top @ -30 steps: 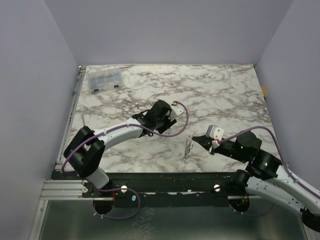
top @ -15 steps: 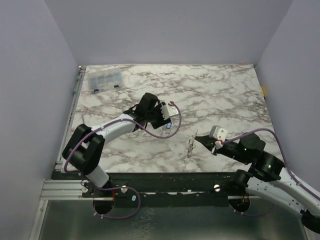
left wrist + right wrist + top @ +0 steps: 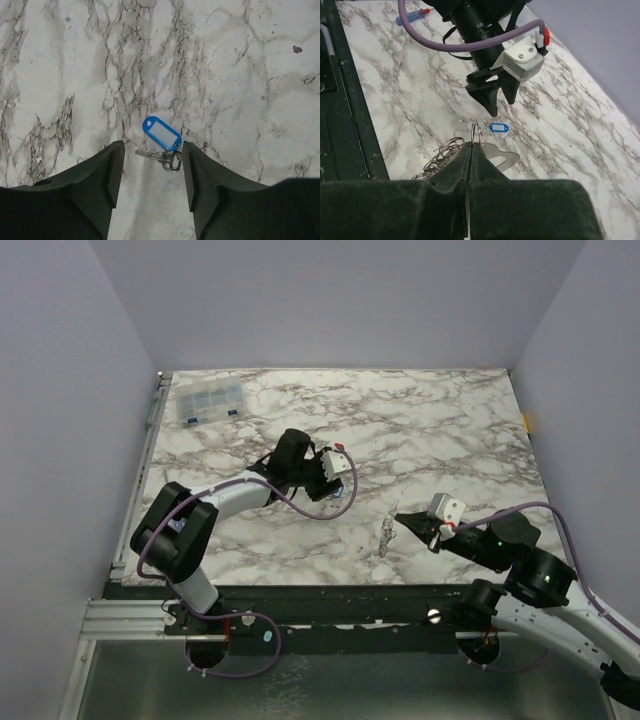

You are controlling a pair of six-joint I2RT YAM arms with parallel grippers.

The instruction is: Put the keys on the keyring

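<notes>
The right end effector (image 3: 471, 146), its fingers pressed together, clamps the thin keyring (image 3: 476, 131), which stands upright at its tips, high over the marble table (image 3: 450, 430). The left end effector (image 3: 152, 152), fingers apart, hovers over a key (image 3: 161, 157) with a blue tag (image 3: 161, 132), lying flat on the table.

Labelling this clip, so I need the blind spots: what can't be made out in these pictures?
Right wrist: the keyring, its lower half hidden inside the shut right gripper.
Top external: the metal tangle, too small to separate keys from loops.
Left wrist: whether the key joins the blue tag, too small.
</notes>
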